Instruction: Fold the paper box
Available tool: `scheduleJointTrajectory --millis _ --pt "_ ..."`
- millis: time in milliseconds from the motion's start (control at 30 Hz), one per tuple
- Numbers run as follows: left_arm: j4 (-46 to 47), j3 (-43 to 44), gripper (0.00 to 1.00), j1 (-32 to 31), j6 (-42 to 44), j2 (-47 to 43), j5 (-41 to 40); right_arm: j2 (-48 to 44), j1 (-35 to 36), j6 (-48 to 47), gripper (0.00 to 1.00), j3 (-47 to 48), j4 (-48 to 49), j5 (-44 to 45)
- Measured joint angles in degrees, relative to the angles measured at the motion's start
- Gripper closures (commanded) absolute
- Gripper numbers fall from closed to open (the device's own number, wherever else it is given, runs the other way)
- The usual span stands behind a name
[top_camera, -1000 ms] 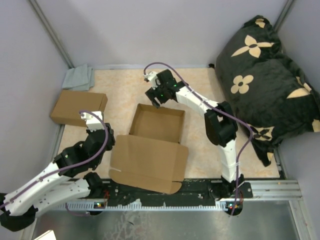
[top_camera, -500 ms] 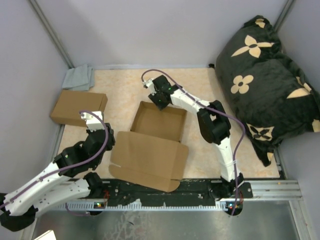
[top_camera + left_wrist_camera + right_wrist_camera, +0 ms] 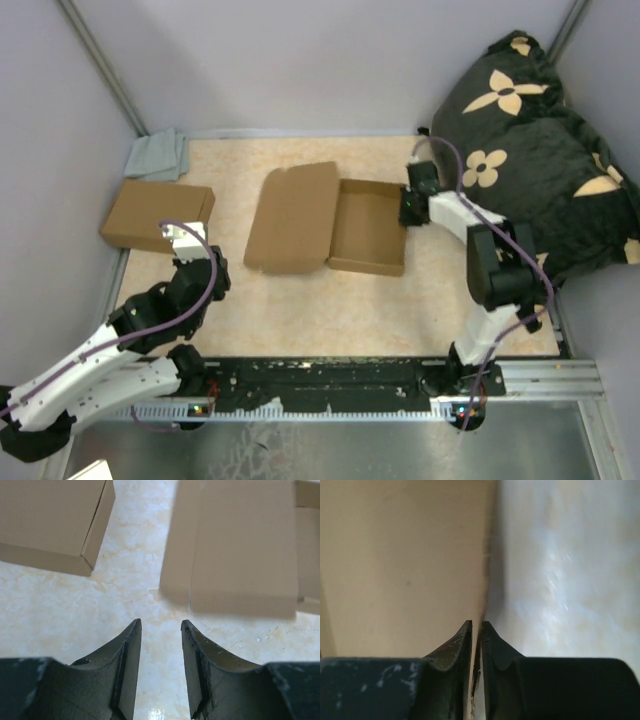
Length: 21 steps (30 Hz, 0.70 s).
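Note:
The paper box (image 3: 368,228) lies open at the back middle of the table, a shallow tray with its flat lid (image 3: 295,215) spread out to the left. My right gripper (image 3: 406,207) is at the tray's right wall. In the right wrist view it (image 3: 476,625) is shut on that thin cardboard wall (image 3: 484,600), with the box's inside (image 3: 400,565) to the left. My left gripper (image 3: 188,250) hovers over bare table at the near left, open and empty (image 3: 161,625). The box's lid (image 3: 240,545) lies ahead of it to the right.
A ready-made brown box (image 3: 157,215) sits at the left edge, close ahead of my left gripper (image 3: 50,520). A grey cloth (image 3: 158,155) lies in the back left corner. A black flowered cushion (image 3: 540,150) fills the right side. Grey walls enclose the table.
My right gripper has shut on the box's wall and swung it from the near middle to the back middle, turning it so that the lid lies left. The left arm has stayed still.

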Motion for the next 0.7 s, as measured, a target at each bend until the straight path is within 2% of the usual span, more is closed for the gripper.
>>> scheduleJointTrajectory --millis 67,133,267,367,467,567,700 --pt "0.0 0.0 0.55 0.0 0.0 0.1 0.0 -5.3 -3.1 3.4 0.81 -7.3 1.9 -1.5" --pt "0.0 0.0 0.55 0.2 0.0 0.3 0.0 -10.9 -2.8 6.8 0.73 -14.9 4.2 -5.6" --pt "0.0 0.0 0.55 0.2 0.0 0.6 0.0 -19.2 6.0 11.8 0.48 -24.0 7.2 -12.1" --pt "0.0 0.0 0.55 0.2 0.1 0.9 0.0 -23.8 16.9 14.7 0.45 -26.4 7.9 -15.4" --pt "0.0 0.0 0.55 0.3 0.1 1.2 0.0 -27.4 24.2 16.3 0.40 -26.4 7.9 -17.2" --pt "0.0 0.0 0.56 0.3 0.2 1.2 0.0 -32.1 26.3 17.0 0.34 -26.4 7.0 -17.7" --pt "0.0 0.0 0.56 0.3 0.2 1.2 0.0 -34.9 26.2 15.7 0.34 -23.1 1.8 -13.2"
